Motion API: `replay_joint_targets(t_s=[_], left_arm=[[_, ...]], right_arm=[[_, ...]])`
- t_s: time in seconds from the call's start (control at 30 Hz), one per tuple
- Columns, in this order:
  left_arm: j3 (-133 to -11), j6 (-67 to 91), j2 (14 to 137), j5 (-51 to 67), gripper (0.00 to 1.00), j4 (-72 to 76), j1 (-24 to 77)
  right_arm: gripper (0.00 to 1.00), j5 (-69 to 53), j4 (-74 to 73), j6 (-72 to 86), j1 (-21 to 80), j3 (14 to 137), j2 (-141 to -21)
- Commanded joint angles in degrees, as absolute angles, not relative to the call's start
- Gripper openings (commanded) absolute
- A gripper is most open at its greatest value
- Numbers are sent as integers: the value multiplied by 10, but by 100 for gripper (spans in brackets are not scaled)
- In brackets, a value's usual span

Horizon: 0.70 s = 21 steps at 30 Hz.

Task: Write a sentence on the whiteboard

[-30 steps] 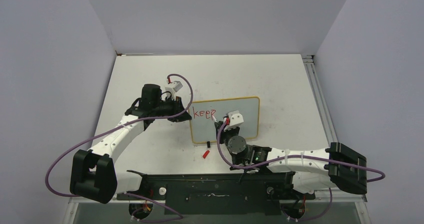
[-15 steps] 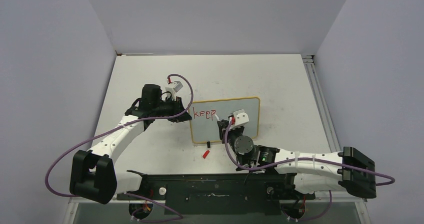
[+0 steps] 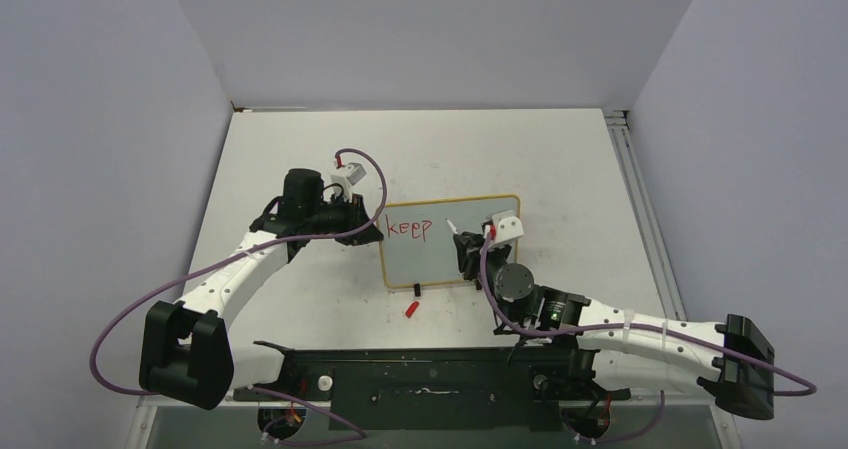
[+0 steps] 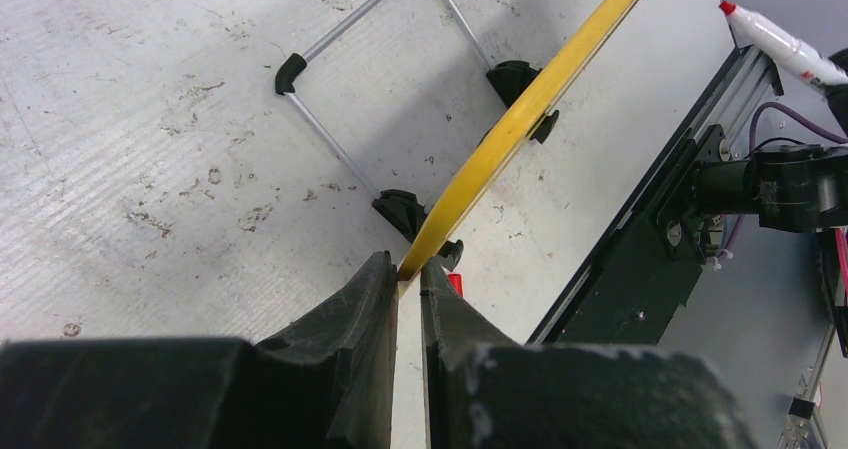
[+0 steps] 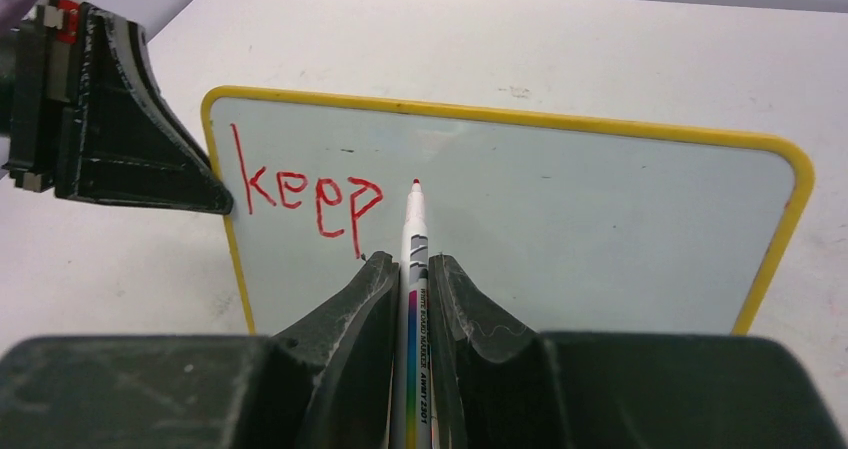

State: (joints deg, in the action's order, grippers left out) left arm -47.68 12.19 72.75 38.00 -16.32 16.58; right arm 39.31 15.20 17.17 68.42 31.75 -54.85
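Observation:
The whiteboard (image 3: 440, 264) stands propped on the table, yellow-framed, its face (image 5: 600, 229) towards my right wrist camera. Of the sentence, only the red word "keep" (image 5: 305, 194) shows, at the upper left of the face (image 3: 409, 228). My right gripper (image 5: 408, 261) is shut on a white marker (image 5: 414, 224), whose red tip points at the board just right of the "p". From above, this gripper (image 3: 466, 249) hangs in front of the board's middle. My left gripper (image 4: 408, 264) is shut on the board's yellow left edge (image 4: 530, 109), which it pinches from the side (image 3: 372, 231).
A red marker cap (image 3: 411, 309) lies on the table in front of the board, near its black foot (image 3: 416, 289). The board's wire stand (image 4: 330, 139) spreads out behind it. A black rail (image 3: 430, 374) runs along the near edge.
My right arm has swung to the right along the board, carrying the marker from beside the "p" to the blank area right of "keep". The left gripper has stayed put.

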Motion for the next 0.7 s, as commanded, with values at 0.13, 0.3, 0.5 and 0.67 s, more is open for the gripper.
replay_joint_targets(t_s=[0.13, 0.3, 0.5, 0.67], left_arm=[[-500, 118, 709, 377, 0, -163, 167], [-500, 118, 709, 378, 0, -163, 167], [-500, 118, 711, 377, 0, -163, 167], [-500, 118, 710, 377, 0, -163, 167]], right_arm=[[5, 339, 152, 181, 650, 302, -539], [5, 332, 163, 184, 649, 298, -552], [5, 340, 173, 184, 648, 298, -567], [5, 342, 189, 181, 647, 297, -583]])
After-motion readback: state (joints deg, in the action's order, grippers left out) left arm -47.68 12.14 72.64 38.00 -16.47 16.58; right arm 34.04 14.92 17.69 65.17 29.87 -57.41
